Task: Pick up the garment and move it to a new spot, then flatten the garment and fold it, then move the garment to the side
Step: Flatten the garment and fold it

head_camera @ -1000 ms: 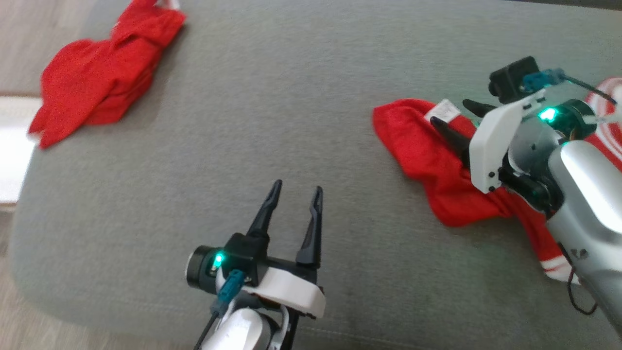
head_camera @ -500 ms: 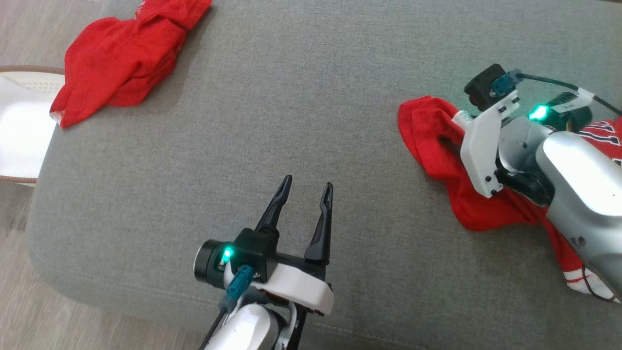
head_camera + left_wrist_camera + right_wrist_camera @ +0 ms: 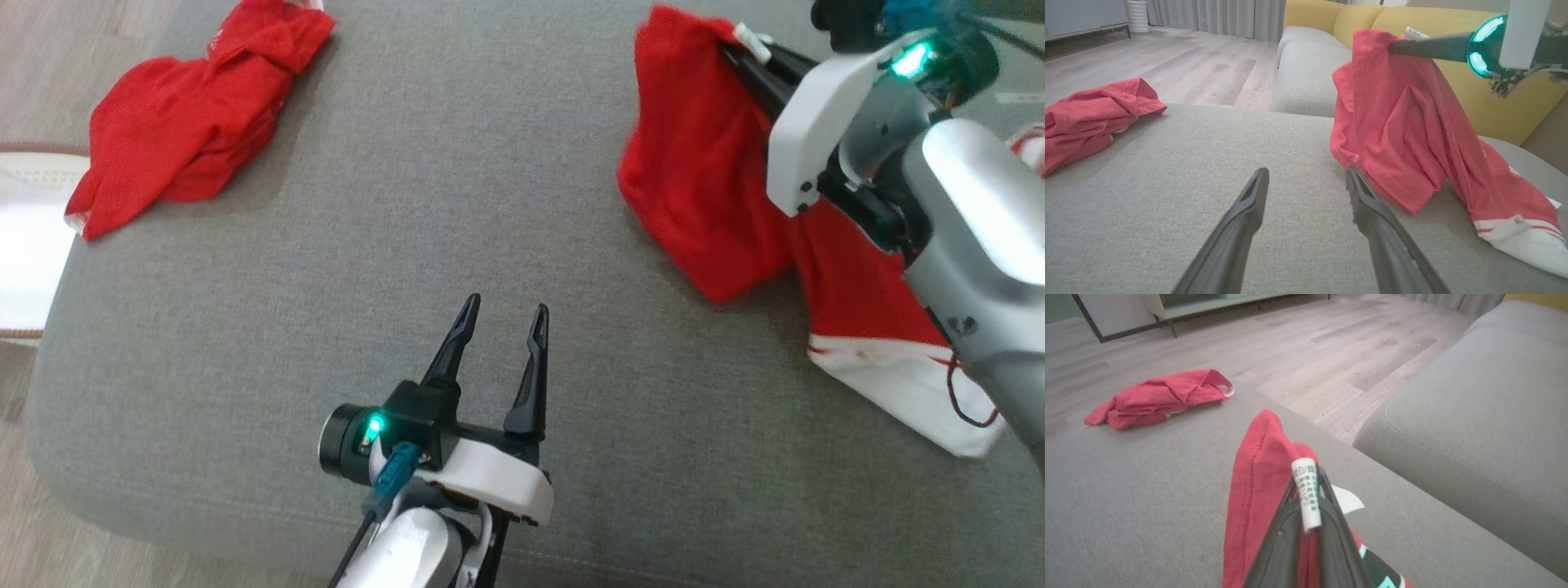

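Head view, L to R.

10 o'clock: second red cloth (image 3: 175,131), bunched up, lying on the far-left corner of the grey cushion (image 3: 408,204). One tip reaches the cushion's edge.

6 o'clock: your left gripper (image 3: 504,309), fingers pointing to 12, spread wide, nothing between them. Bare cushion under and ahead of it. It sits well apart from both cloths. In the left wrist view the garment is at 2 o'clock, just past the right-hand finger, not touching as far as you can tell.

1–2 o'clock: garment (image 3: 702,180), red, w/ a white hem (image 3: 906,384) toward 4 o'clock. Its top edge is held up off the cushion and the body hangs down in loose folds. The lower end w/ the hem rests on the cushion near your right forearm.

1 o'clock: your right gripper (image 3: 739,57), fingers pinched together on the garment's top edge, right at the white label (image 3: 751,37). In the right wrist view both fingers meet w/ red fabric between them, and the label lies over the fingertips. Label print is too small to read. Some teal and white print shows on the garment low in that view; can't make out what it is.

Bkgd, wrist views: wood floor (image 3: 1290,355) beyond the cushion, a grey sofa seat (image 3: 1306,73), a yellow sofa (image 3: 1494,94) behind the hanging garment.
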`<state>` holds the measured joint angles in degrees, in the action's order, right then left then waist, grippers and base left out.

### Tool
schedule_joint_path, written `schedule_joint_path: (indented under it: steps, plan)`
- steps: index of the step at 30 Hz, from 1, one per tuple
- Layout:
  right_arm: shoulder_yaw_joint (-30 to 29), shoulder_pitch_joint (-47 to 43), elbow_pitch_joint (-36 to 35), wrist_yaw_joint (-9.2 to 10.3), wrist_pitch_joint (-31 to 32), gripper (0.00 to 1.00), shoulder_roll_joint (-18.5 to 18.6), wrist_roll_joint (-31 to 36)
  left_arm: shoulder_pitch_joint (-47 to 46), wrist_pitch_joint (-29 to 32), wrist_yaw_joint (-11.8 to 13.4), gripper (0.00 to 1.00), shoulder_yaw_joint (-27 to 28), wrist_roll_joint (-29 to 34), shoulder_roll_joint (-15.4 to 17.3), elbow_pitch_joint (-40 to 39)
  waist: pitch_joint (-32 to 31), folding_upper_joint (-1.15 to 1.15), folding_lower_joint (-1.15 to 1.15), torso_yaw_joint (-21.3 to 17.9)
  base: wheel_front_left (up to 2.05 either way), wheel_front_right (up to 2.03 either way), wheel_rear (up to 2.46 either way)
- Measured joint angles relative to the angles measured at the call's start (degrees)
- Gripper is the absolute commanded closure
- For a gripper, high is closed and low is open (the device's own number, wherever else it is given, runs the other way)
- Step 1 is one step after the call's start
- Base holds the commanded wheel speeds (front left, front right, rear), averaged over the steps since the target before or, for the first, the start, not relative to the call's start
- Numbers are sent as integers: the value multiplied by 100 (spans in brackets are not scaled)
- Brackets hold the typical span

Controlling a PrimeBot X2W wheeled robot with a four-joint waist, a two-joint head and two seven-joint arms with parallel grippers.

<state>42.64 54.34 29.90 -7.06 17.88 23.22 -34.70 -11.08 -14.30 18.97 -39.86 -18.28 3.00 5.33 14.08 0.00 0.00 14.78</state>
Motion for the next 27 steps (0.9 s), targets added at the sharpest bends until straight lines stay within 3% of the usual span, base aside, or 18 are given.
schedule_joint_path:
  steps: [7, 13, 19, 20, 21, 27]
  plan:
    - [194, -122, -955, 0, -74, 100, -18, -31, 49, 0, -32, 0, 79, 7, 0, 2, -173, 0, 0, -94, 0, 0, 0]
    - [947, -1358, -2137, 0, 524, 100, 163, -215, 223, 0, -30, 0, 344, 71, 0, -14, -256, 0, 0, -239, 0, 0, 0]
    - [1098, -2281, -2295, 0, 797, 100, 347, -263, 280, 0, -32, 0, 526, 108, 0, -122, -259, 0, 0, -312, 0, 0, 0]
    - [1105, -2337, -2305, 0, 836, 46, 338, -263, 281, 0, -32, 0, 552, 119, 1, -129, -265, 0, 0, -322, 0, 0, 0]
    - [1128, -2374, -2316, 0, 870, 0, 331, -265, 282, 0, -32, 0, 557, 158, 1, -130, -271, 0, 0, -332, 0, 0, 0]
    - [1136, -2572, -2594, 0, 1016, 0, 400, -415, 373, 0, -36, 0, 647, 213, 0, -136, -320, 0, 0, -431, 0, 0, 0]
